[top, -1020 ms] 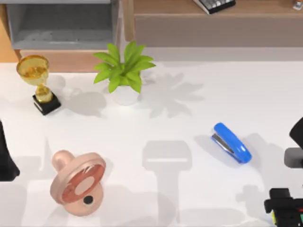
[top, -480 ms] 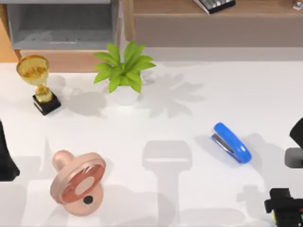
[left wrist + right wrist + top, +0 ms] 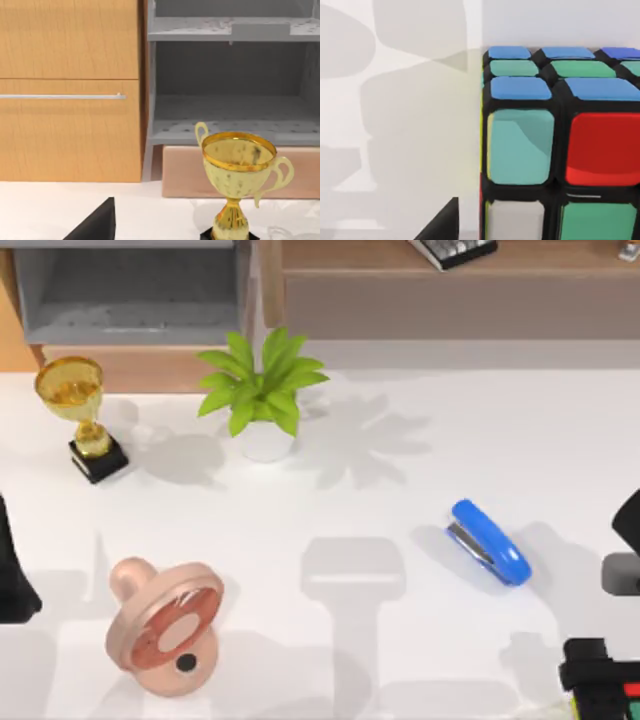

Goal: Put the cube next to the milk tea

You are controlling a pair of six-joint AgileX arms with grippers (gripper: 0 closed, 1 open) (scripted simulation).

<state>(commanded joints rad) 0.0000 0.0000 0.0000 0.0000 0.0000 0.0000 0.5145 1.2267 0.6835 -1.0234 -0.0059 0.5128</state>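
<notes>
The cube [image 3: 560, 150], black-framed with blue, green, red and white stickers, looms close in the right wrist view. From above, the cube [image 3: 612, 706] peeks out at the table's front right corner, under my right gripper [image 3: 594, 668]. That gripper is open, and one dark finger [image 3: 445, 225] stands clear of the cube's side. A pink rounded fan with a reddish-brown oval face rests at the front left, far from the cube. My left gripper [image 3: 10, 580] is parked at the left edge.
A blue stapler [image 3: 488, 542] lies right of centre. At the back, a potted plant [image 3: 262, 400] and a gold trophy [image 3: 82, 415] stand in front of a grey shelf [image 3: 230, 75] and wooden cabinet [image 3: 70, 90]. A keyboard [image 3: 455, 250] lies on the back counter.
My right gripper has shifted slightly to the left over the cube. Everything else is as it was.
</notes>
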